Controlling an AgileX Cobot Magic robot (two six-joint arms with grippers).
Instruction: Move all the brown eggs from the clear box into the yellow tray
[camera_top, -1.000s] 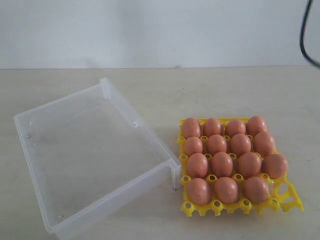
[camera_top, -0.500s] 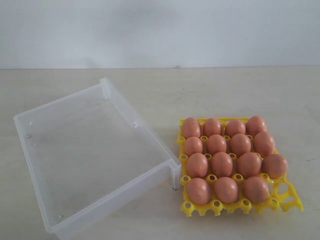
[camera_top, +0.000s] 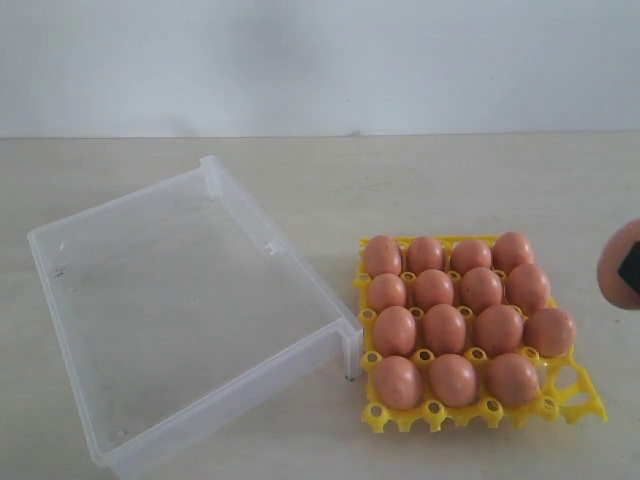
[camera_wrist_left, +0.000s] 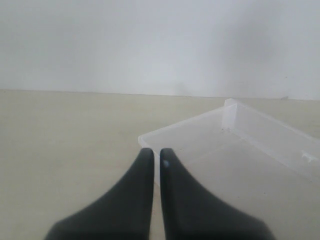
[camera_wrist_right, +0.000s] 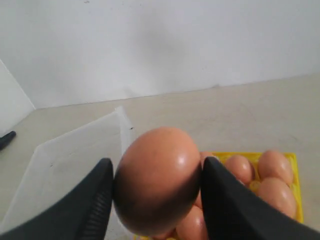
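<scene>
Looking from the outside camera, a clear box (camera_top: 190, 300) is lying on the left side of the pale surface (camera_top: 450, 180). It is showing only its own bare floor. A yellow tray (camera_top: 585, 410) is sitting just to the right of the box, and the box's near corner is almost touching it. Fifteen brown eggs (camera_top: 443, 328) are resting in the tray's cups, four in each of the three back rows and three in the front row. The cup at the front right corner (camera_top: 565, 385) is showing only yellow. One more egg (camera_top: 617, 262) is peeking in at the right edge of the picture, to the right of the tray and not touching it.

In the left wrist camera, the left tool (camera_wrist_left: 152, 152) is pointing at a corner of the clear box. Its two black fingers are pressing together, with nothing between them. The surface is running back to a white wall (camera_wrist_left: 150, 45).

In the right wrist camera, the right tool (camera_wrist_right: 158, 162) is squeezing that one egg between its two black fingers (camera_wrist_right: 95, 200), one on each side. The egg is filling the middle of the picture. Behind it, some of the eggs in the yellow tray are showing, and the clear box is lying on the other side.
</scene>
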